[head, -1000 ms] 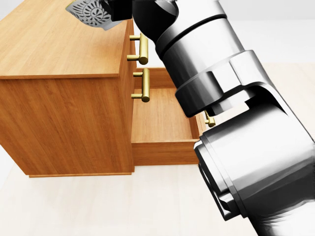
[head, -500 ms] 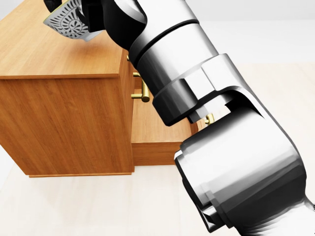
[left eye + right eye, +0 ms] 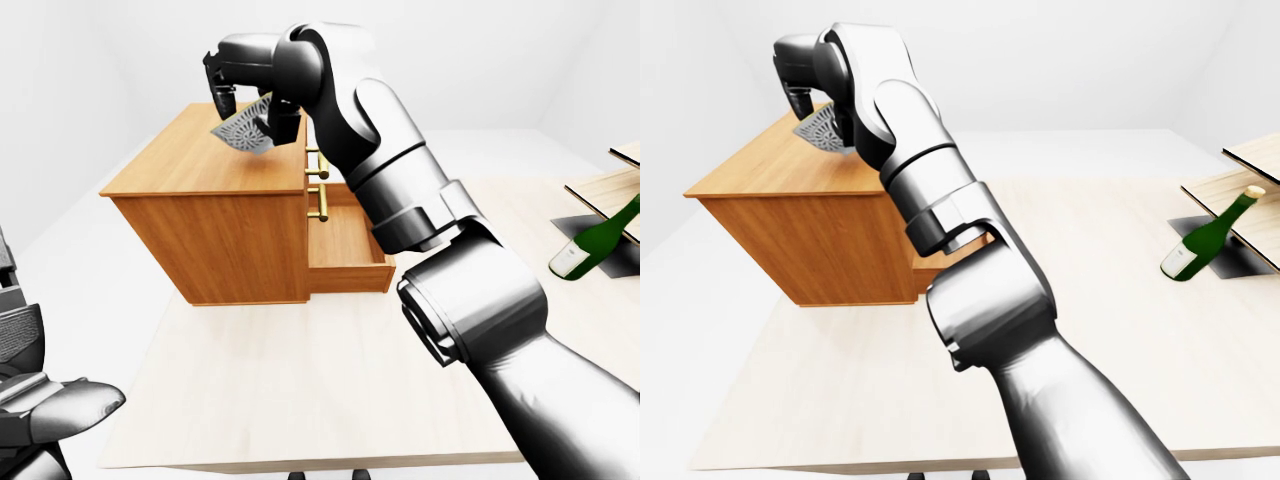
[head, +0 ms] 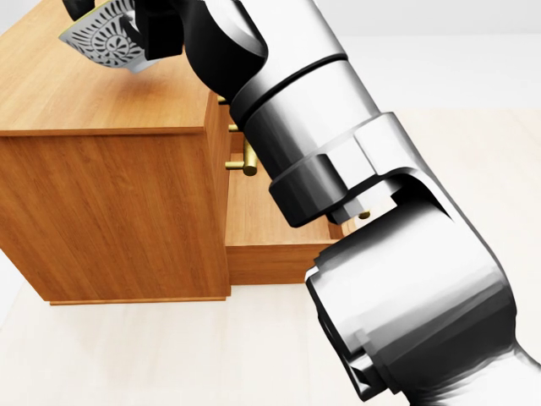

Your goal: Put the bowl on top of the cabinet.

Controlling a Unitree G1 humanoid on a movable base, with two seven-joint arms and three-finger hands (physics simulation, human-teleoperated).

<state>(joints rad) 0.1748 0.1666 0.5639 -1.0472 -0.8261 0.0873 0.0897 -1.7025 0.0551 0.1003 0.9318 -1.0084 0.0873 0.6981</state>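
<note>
My right hand [image 3: 246,103] is shut on a grey patterned bowl [image 3: 246,131], gripping it by the rim and holding it tilted just above the wooden cabinet's top [image 3: 185,160], near the top's right edge. The head view shows the bowl [image 4: 103,37] at the upper left, over the cabinet top [image 4: 93,93], with my right arm filling the right half of the picture. The cabinet's lower drawer [image 3: 346,243] stands pulled out and holds nothing. My left hand [image 3: 52,406] rests low at the bottom left of the left-eye view, open, with nothing in it.
The cabinet stands on a pale wooden table [image 3: 300,380]. A green bottle [image 3: 1205,238] leans against a wooden rack [image 3: 1252,160] at the table's right. Brass handles [image 3: 319,190] stick out of the cabinet's drawer fronts.
In the head view my right hand has carried the bowl leftward, from above the drawer-side edge to over the cabinet top. The arm now covers more of the drawer.
</note>
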